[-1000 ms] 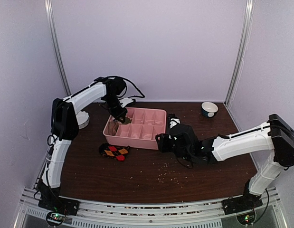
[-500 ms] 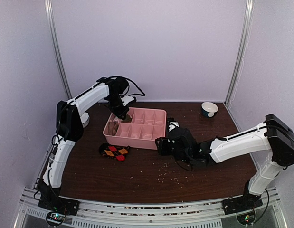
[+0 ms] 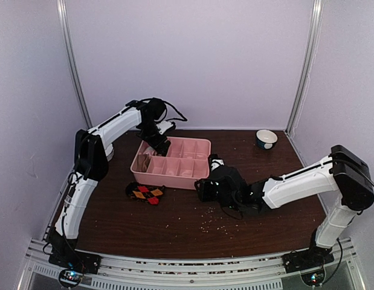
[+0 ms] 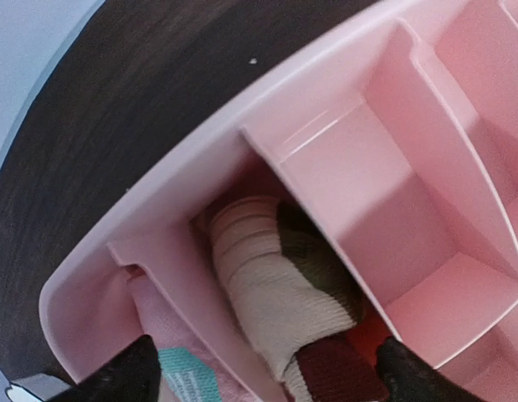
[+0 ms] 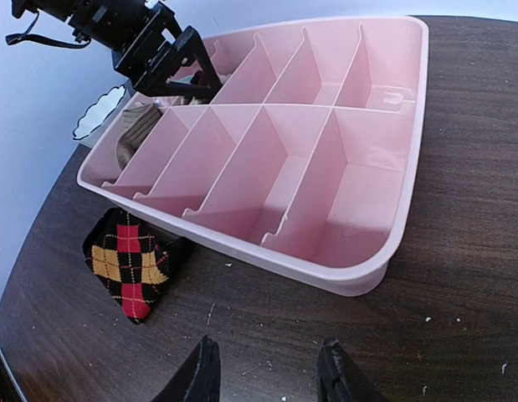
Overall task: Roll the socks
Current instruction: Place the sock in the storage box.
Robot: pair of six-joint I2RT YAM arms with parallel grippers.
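Left hand (image 4: 271,373) hung over the left end of the pink tray (image 5: 413,126), fingers spread wide and pinching nothing. A rolled sock (image 4: 275,293), cream with olive and a dark red patch, lay below it in the second cell from the end, wedged against the divider. Something teal and pink sat in the end cell; couldn't tell what.

Right hand (image 5: 267,368) sat low over the desk (image 5: 459,276) near the tray's front corner, fingers apart with nothing between them. It looked just clear of the tray wall.

The argyle sock (image 5: 129,264), black with red and orange diamonds, lay flat on the desk just beside the tray's front wall and was not yet rolled.

Step judged: clearing the left hand off the placed roll.
- Best done by lifting straight up with the fingers kept wide, so neither pad snagged the knit or a divider and pulled the roll loose.
- No sideways sweep until the fingertips were above the rim; the tray looked light and could slide.
- The roll's loose end looked tucked down, so it was better left alone.
- For the argyle sock, an approach from its open side, away from the tray wall, would leave room to fold.
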